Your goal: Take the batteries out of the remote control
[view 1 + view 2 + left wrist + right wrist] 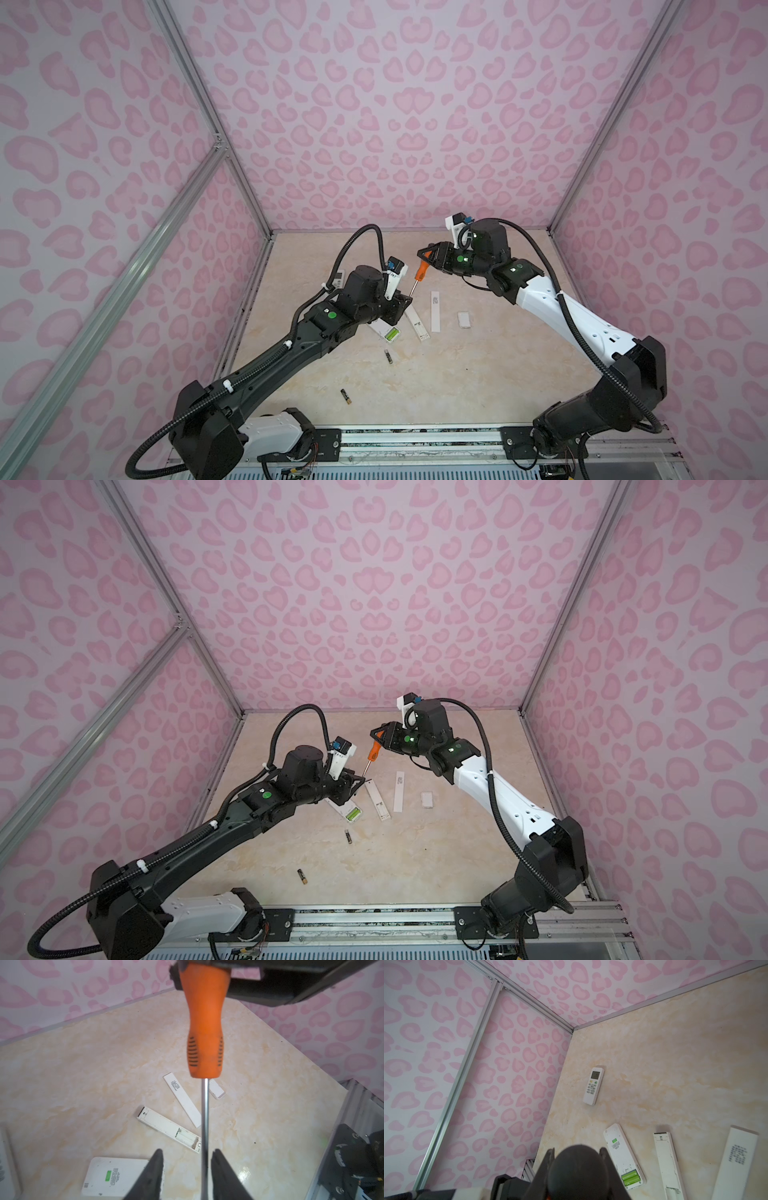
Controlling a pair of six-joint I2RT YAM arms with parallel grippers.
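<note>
Nearest, close to the front rail [415,436] on the beige marbled tabletop [478,374]: a black battery with a gold end [345,397]. A little farther, a second black gold-ended battery [388,356]. Both loose and well apart, presumably unloaded and left where dropped.

Just beyond, partly under the left arm [291,345]: a wide white remote control [618,1147], face down, bay uncovered, with lime-green batteries [631,1178] seated side by side inside. Looks like the part of the job not yet done. To its right, a slim white remote with an empty bay [166,1124]. Then a long flat white cover plate [185,1103] and a small white cover plate [464,320], laid off to the right, clear of both bays.

Above these, in mid-air: an orange-handled screwdriver with a steel shaft [420,274], tilted, tip low and near, handle high and far. Reads as a handover. At the tip end, the left gripper [187,1151], spread wide around the shaft; cannot tell whether touching. At the handle end, the right gripper [577,1151], pinched narrow on the dark butt and carrying the tool, probably for levering the green cells out.

Far left: a white remote with a grey display [593,1085], face up, apart from both arms.

All around: walls papered in pink heart-like blotches [415,124], edged with aluminium rails [457,1084].
</note>
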